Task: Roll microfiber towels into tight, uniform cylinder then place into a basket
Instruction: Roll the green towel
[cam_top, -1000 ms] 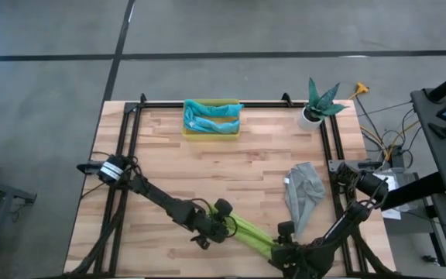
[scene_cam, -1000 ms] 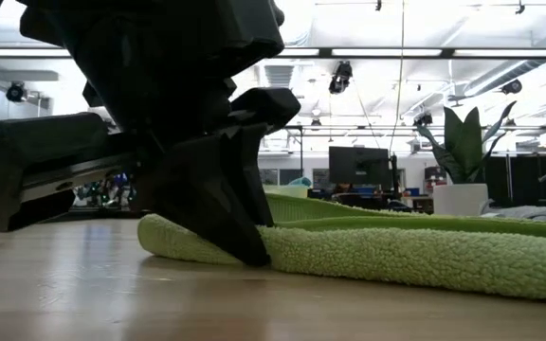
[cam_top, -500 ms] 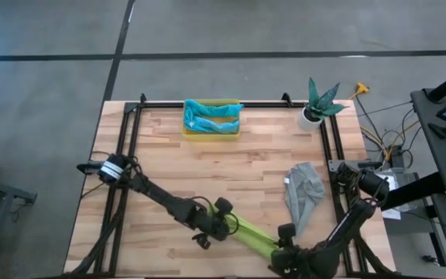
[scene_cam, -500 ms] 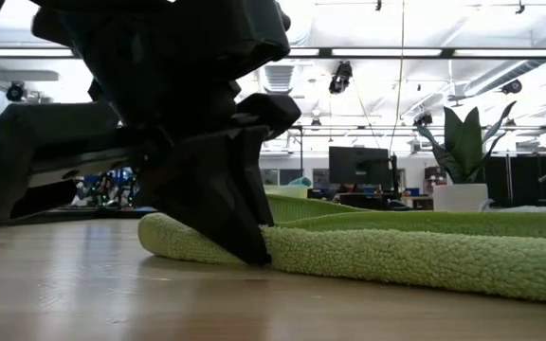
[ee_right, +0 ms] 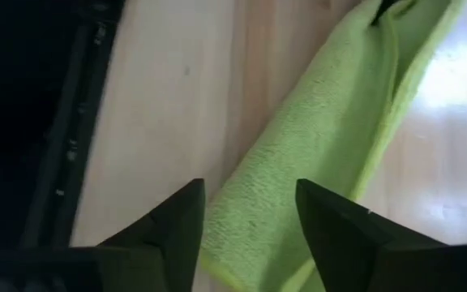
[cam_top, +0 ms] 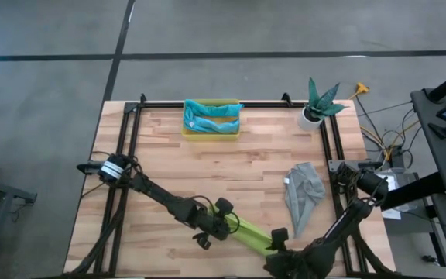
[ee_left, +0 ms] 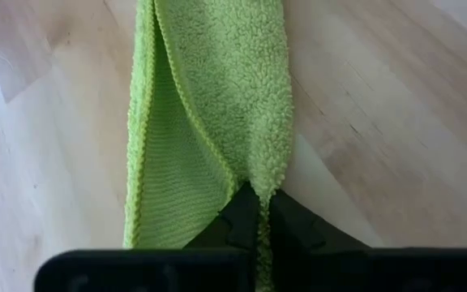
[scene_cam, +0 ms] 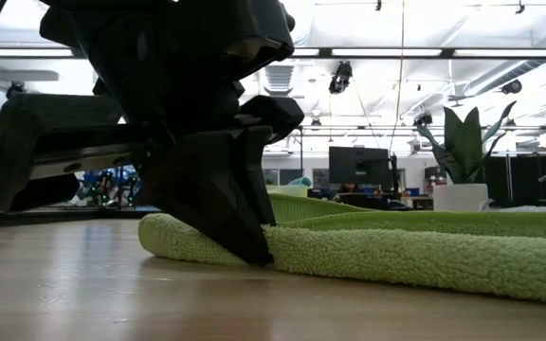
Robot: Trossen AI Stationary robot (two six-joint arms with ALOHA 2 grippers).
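Two towels binned, lime green in hand, grey untouched.

Already in the basket (cam_top: 210,130) at upper centre of the high view: a teal towel (cam_top: 215,111) and a light blue towel (cam_top: 206,124), both rolled, by the look of it. Stretched flat along the lower centre of the table (cam_top: 231,167), not yet a cylinder: the lime green towel (cam_top: 248,232), folded into a long narrow strip. Pinched at one end by the left gripper (ee_left: 256,212), jaws closed tight on the cloth; straddled at the other end by the right gripper (ee_right: 250,211), fingers parted and apart from the fabric. Crumpled at right of centre, its lower tip close to the right gripper: the grey towel (cam_top: 303,192). Roughly half done, judging by the count; rolling and binning of two towels left.
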